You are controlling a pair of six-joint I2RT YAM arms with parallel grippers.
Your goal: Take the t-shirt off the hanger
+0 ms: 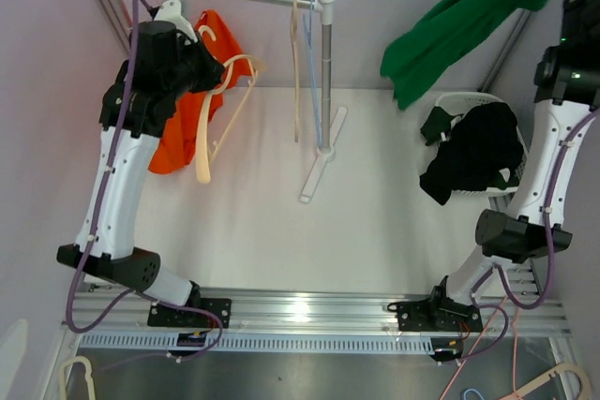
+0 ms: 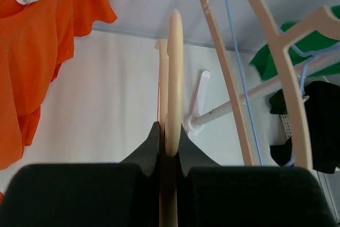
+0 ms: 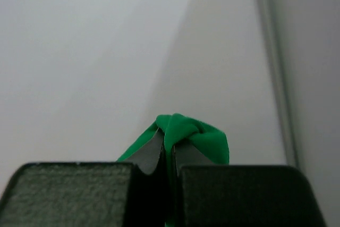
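Right claw [image 3: 169, 146] pinching fold of green t-shirt [image 3: 199, 137], cloth dangling below it, well apart from beige hanger [image 2: 175, 62] clamped in left claw [image 2: 170, 137].

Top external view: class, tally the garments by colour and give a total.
Orange t-shirt: 1
Green t-shirt: 1
Black and dark green heap: at least 2 (cannot tell how many pieces are in it)
Total: at least 4
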